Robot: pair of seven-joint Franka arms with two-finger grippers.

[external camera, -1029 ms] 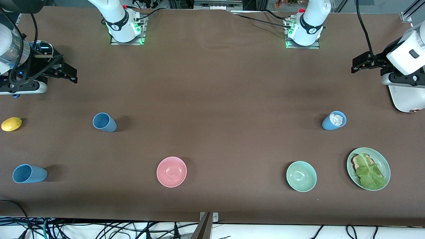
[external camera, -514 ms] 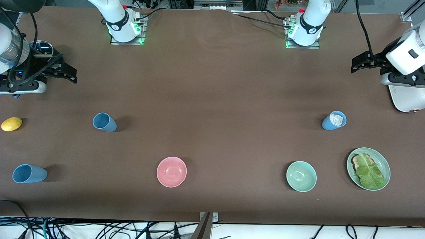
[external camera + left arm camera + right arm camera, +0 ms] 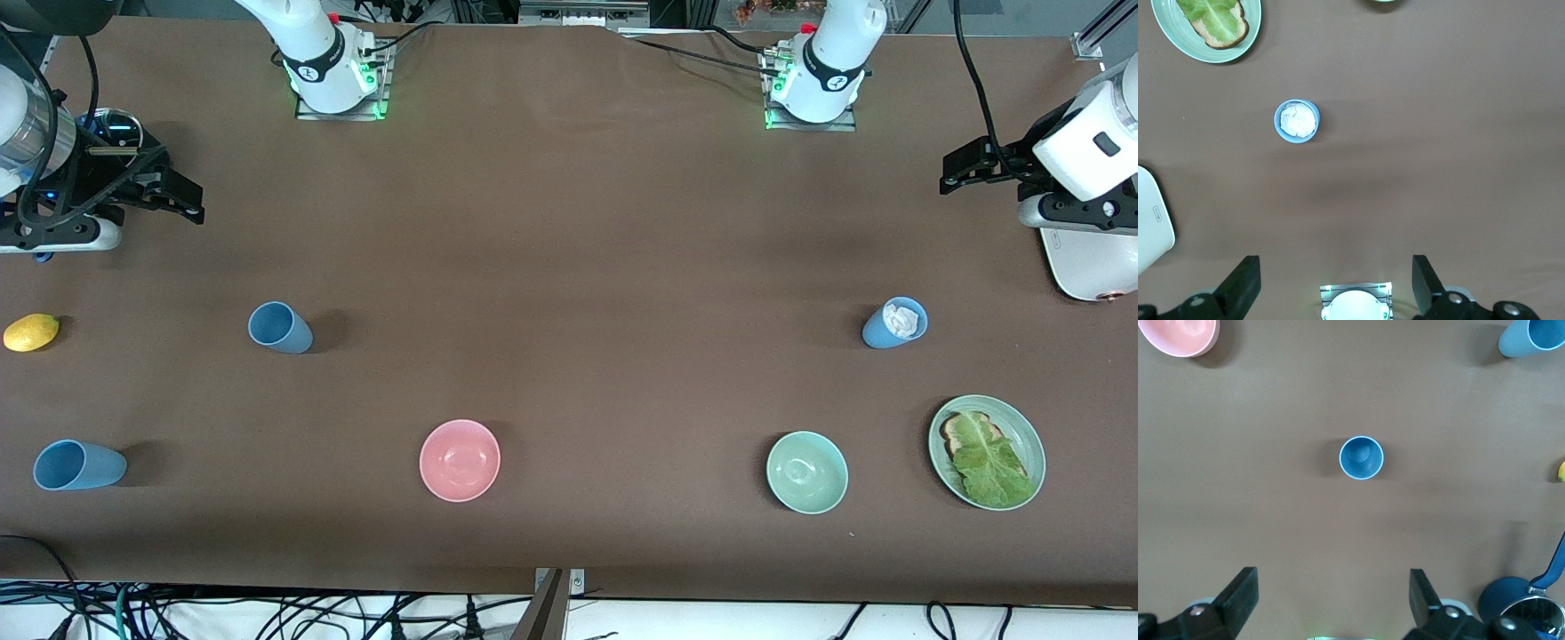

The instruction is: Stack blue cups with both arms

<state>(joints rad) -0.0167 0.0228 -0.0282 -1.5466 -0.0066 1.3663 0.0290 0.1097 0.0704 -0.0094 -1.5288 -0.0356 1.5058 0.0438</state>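
Observation:
Three light-blue cups stand on the brown table. One cup (image 3: 280, 327) stands upright toward the right arm's end and shows empty in the right wrist view (image 3: 1361, 458). A second cup (image 3: 78, 465) is nearer the front camera at that end; it also shows in the right wrist view (image 3: 1531, 337). The third cup (image 3: 894, 323), toward the left arm's end, holds crumpled white paper (image 3: 1297, 120). My right gripper (image 3: 182, 191) (image 3: 1333, 580) hangs open and empty high over the right arm's end. My left gripper (image 3: 956, 173) (image 3: 1336, 267) hangs open and empty high over the left arm's end.
A pink bowl (image 3: 460, 460) and a mint-green bowl (image 3: 807, 472) sit near the front edge. A green plate (image 3: 1021, 425) with toast and lettuce is beside the mint bowl. A lemon (image 3: 31, 332), a blue-handled pan (image 3: 1525, 603) and a white appliance (image 3: 1089, 262) lie at the table's ends.
My right gripper has not moved. The cups, bowls and my left arm have not moved.

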